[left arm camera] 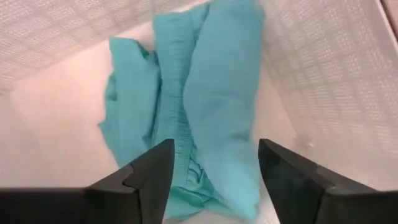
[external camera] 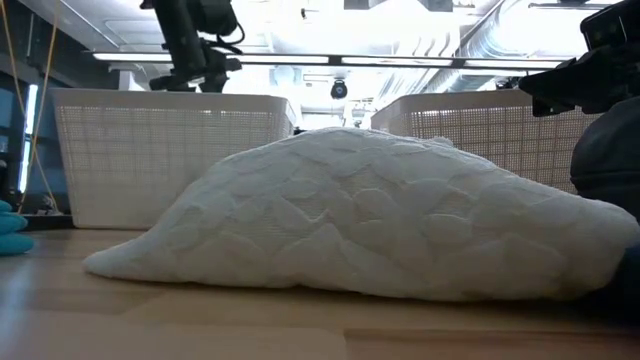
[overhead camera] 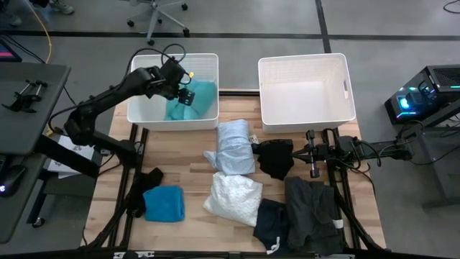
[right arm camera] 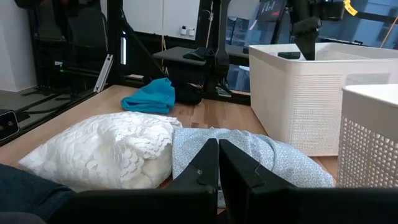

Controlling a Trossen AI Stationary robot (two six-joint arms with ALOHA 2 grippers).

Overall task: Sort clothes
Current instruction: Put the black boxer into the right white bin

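A teal garment [overhead camera: 190,101] lies crumpled in the left white basket [overhead camera: 154,119], leaning on its right wall; it also shows in the left wrist view [left arm camera: 199,106]. My left gripper [overhead camera: 187,93] hangs open over it, touching nothing. My right gripper [overhead camera: 314,169] is shut and empty above the table's right side, beside a black garment [overhead camera: 275,158]. On the table lie a pale blue garment [overhead camera: 236,147], a white textured one [overhead camera: 233,198], a bright blue one [overhead camera: 164,203], a black one [overhead camera: 144,188], and dark ones [overhead camera: 305,216] at the near right.
The right white basket [overhead camera: 305,108] stands at the far right of the table. The white garment [external camera: 370,220] fills the low view's front. Bare wood shows at the table's middle left [overhead camera: 180,155]. Frame rails run along both table sides.
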